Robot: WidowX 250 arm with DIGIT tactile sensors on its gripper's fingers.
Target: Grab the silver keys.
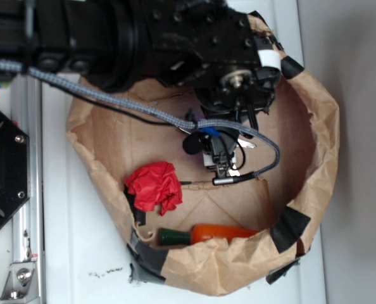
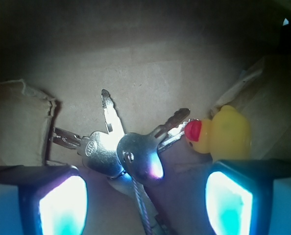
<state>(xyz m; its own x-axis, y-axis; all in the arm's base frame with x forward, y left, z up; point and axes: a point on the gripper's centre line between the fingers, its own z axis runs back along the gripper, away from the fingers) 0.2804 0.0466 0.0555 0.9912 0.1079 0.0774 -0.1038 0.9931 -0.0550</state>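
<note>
Because the silver keys [image 2: 131, 154] lie at the bottom of a brown paper bag [image 1: 321, 158] with its rim rolled down, the arm has to reach in from the top of the exterior frame, and its black body hides most of what sits below it. Only a few bright metal tips of the keys show there, just right of centre beside the grey braided cable [image 1: 112, 98].

While the outside view tells little, the wrist view looks straight down onto the bunch: several flat blades fan out toward the upper part of the frame from two round heads near the centre, resting on the bag's brown floor. The pincer [image 2: 145, 198] is released, its two glowing pads standing at lower left and lower right with the key heads between them, so it looks lined up to straddle the bunch rather than any single blade. No contact with the metal is visible.

A small yellow rubber duck [image 2: 224, 134] sits just right of the keys, touching or nearly touching the rightmost blades and close above the right-hand pad; closing here risks catching it too.

Toward the lower part of the exterior frame, a crumpled red paper [image 1: 153, 185] and an orange carrot-like toy [image 1: 207, 234] lie well apart from the keys, by the bag's wall.
</note>
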